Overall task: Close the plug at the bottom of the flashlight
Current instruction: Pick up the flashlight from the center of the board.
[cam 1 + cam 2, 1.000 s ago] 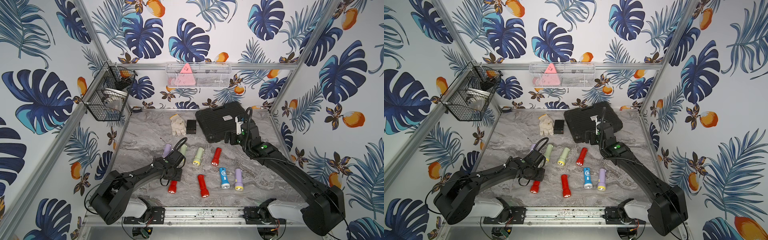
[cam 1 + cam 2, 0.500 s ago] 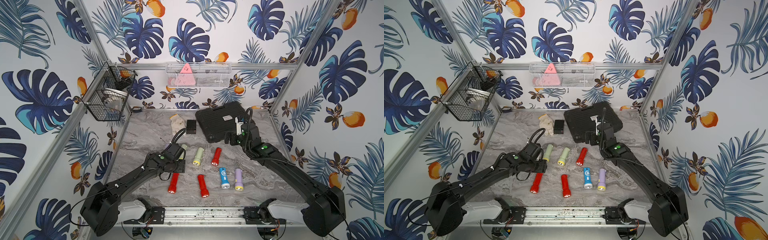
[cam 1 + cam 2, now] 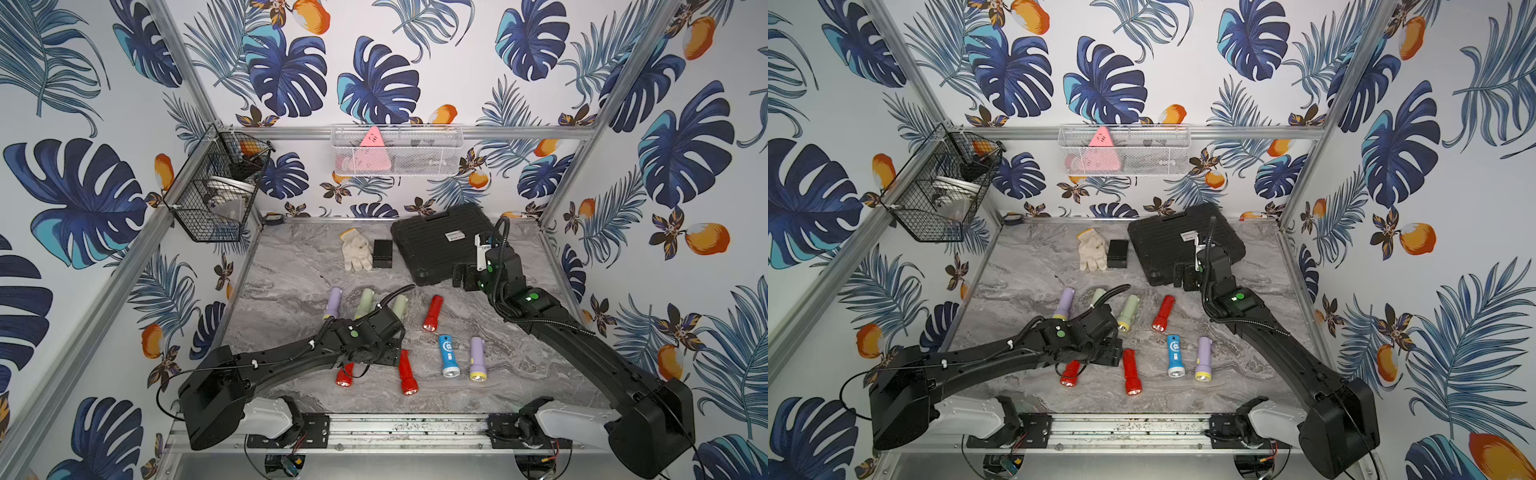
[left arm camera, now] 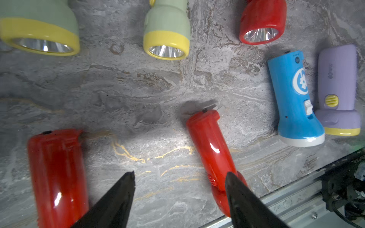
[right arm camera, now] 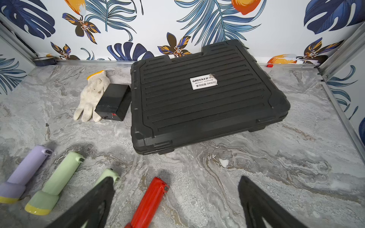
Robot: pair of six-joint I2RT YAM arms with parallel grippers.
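Spreads left gripper wide and empty, having moved off one glossy red plastic flashlight toward a second red plastic flashlight on grey marble tabletop with metal plug prongs still out, probably next to close; leaves right gripper gaping, idle.

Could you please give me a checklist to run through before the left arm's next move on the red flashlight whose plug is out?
1. The left gripper open and empty: ok, jaws apart, nothing between.
2. Plug closed on the red flashlight: not ok, metal prongs stick out at its tail.
3. Room around that tail: ok, bare table on all sides.
4. The second red flashlight apart from it: ok, table shows between.
5. One left finger clear of its head: cannot tell, they overlap in the wrist view.
6. The right gripper out of the way: ok, open, by the black case.
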